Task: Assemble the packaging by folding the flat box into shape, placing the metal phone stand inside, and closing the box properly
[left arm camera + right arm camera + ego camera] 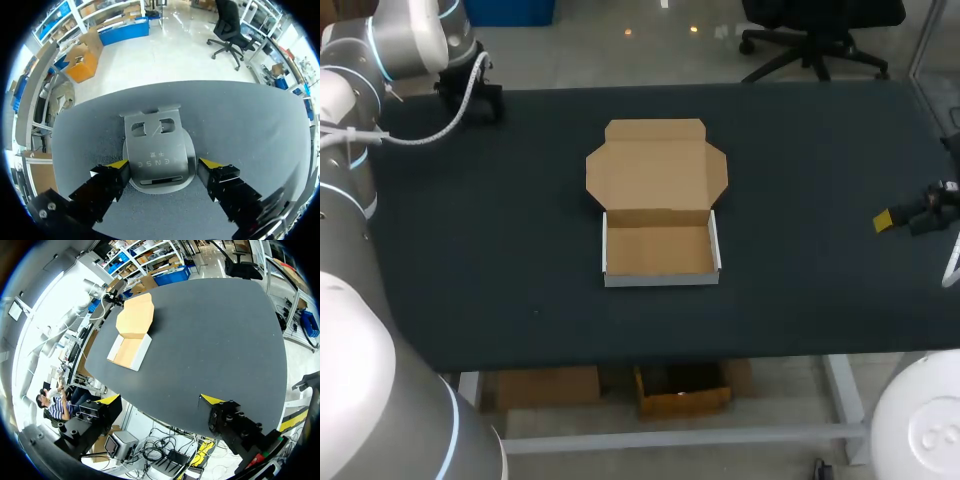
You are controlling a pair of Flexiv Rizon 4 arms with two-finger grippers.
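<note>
The cardboard box (658, 250) stands folded into shape at the table's middle, its lid (656, 170) lying open flat behind it and its inside bare. At the far left corner of the table my left gripper (470, 100) hides the stand in the head view. In the left wrist view the metal phone stand (157, 145) lies flat on the table between the open fingers of my left gripper (163, 164), whose yellow tips flank its round base. My right gripper (912, 215) hovers open at the table's right edge, holding nothing. The box (131, 342) lies far to the left of my right gripper (160, 400).
The black table (520, 250) holds only the box and the stand. Wide bare surface lies between the stand at the far left and the box, and between the box and the right edge.
</note>
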